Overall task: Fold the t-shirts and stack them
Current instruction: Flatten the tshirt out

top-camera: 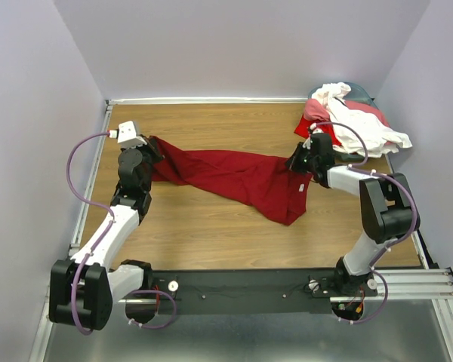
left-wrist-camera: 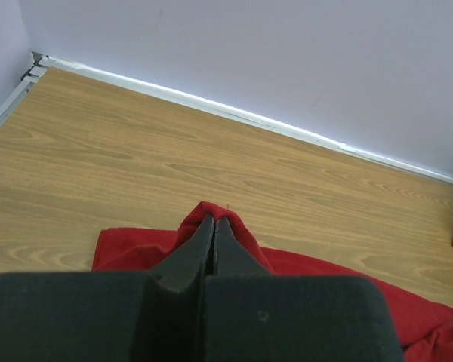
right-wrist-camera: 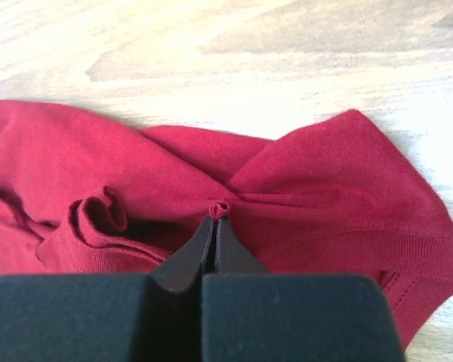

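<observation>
A large dark crimson t-shirt (top-camera: 238, 179) lies stretched and rumpled across the middle of the wooden table. My left gripper (top-camera: 152, 147) is shut on its left end, and a fold of the cloth (left-wrist-camera: 219, 213) drapes over the closed tips (left-wrist-camera: 214, 221). My right gripper (top-camera: 296, 161) is shut on the shirt's right part, pinching a small bunch of fabric (right-wrist-camera: 220, 208) near the ribbed collar (right-wrist-camera: 98, 249). The other t-shirts, white (top-camera: 366, 128), lighter red-pink (top-camera: 321, 113) and teal (top-camera: 356, 92), lie heaped in the far right corner.
Lilac walls (top-camera: 211, 45) close in the table on the left, back and right. A metal rail (top-camera: 90, 188) runs along the left edge. The arm bases stand on a black bar (top-camera: 241, 285) at the near edge.
</observation>
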